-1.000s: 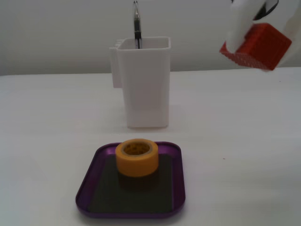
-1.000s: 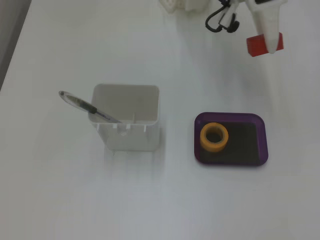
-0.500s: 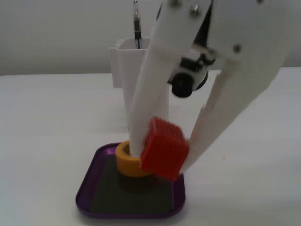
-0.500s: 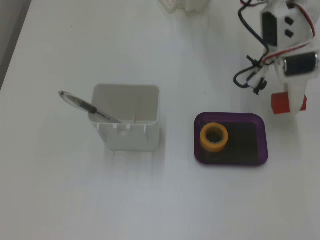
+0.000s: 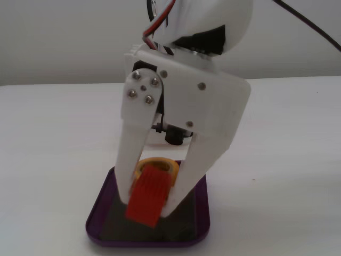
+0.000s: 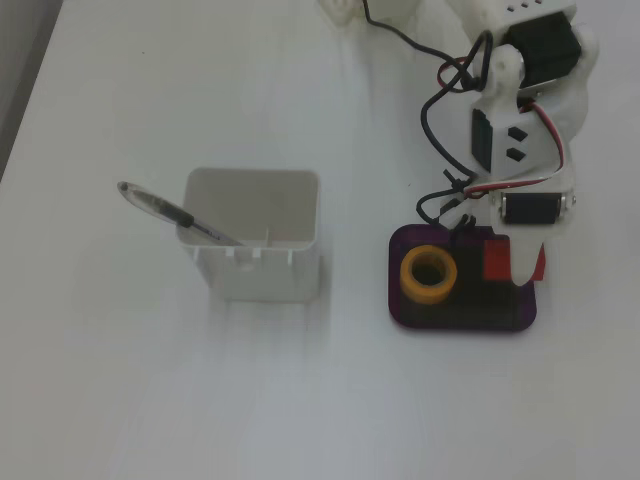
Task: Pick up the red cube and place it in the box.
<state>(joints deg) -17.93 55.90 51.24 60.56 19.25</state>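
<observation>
Two white fingers of your gripper [image 5: 152, 205] clamp the red cube [image 5: 147, 196] between them, and you can see the block tilted, its ribbed face turned toward the low fixed camera. It hangs over the box [image 5: 101, 213], inside the purple rim, in front of the yellow tape roll [image 5: 160, 168] as that camera shows it. From the other fixed view (the one looking down), your gripper [image 6: 512, 268] reaches in from the top edge, and the red cube [image 6: 497, 265] shows over the dark bottom of the box [image 6: 460, 322], to the right of the tape roll [image 6: 429, 273] and close beside it. Whether the cube touches the bottom, you cannot tell from either view. Well to the left in that view stands the white container [image 6: 256, 245] with a pen [image 6: 165, 212] leaning out over its left rim. Red and black cables [image 6: 450, 130] loop along your arm.
</observation>
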